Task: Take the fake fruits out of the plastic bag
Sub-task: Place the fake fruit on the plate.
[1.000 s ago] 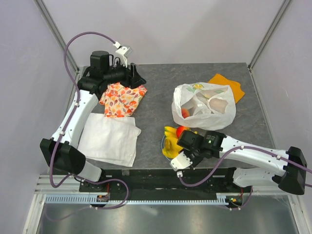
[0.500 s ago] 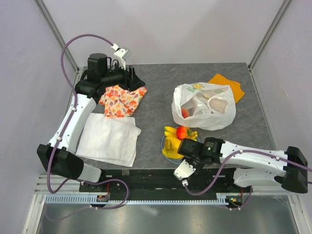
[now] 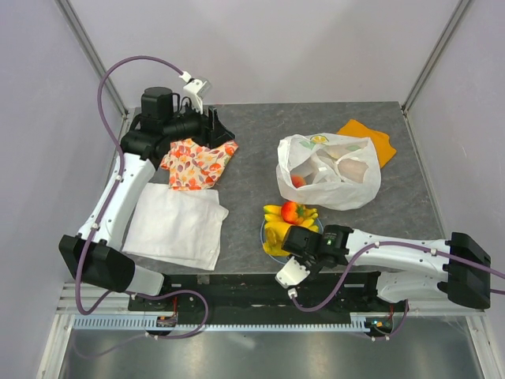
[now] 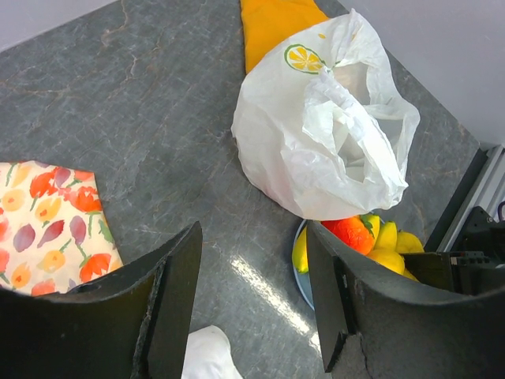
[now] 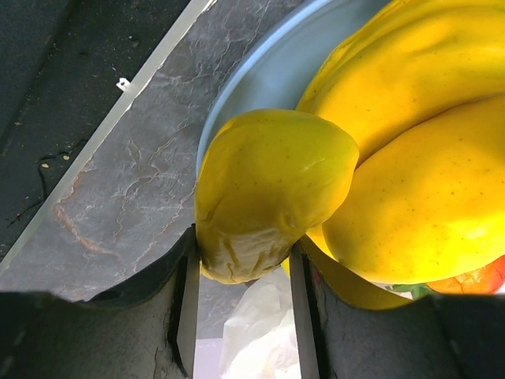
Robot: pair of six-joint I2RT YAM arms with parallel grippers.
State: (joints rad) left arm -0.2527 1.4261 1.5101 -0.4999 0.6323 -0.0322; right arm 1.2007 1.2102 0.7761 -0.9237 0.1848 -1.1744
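While the left end effector (image 4: 252,237) gapes empty, the right end effector (image 5: 243,253) clasps a glossy yellow fruit (image 5: 276,185).

I see the crinkled white plastic bag (image 3: 327,171) open on the tabletop (image 3: 252,181), 1 red fruit (image 3: 297,181) inside; yellow fruits (image 3: 278,233) and 1 red-orange fruit (image 3: 290,211) heaped just beside.

**Printed marks.** No letters, numbers or brand names can be read in any of my views. The one printed sign is a round emblem (image 4: 304,58), a yellow citrus slice ringed in green, on the white plastic bag (image 4: 316,158). It sits high on the bag's wall, just beside the handles, on the side toward the orange cloth (image 4: 276,24). I can make out no wording with it.
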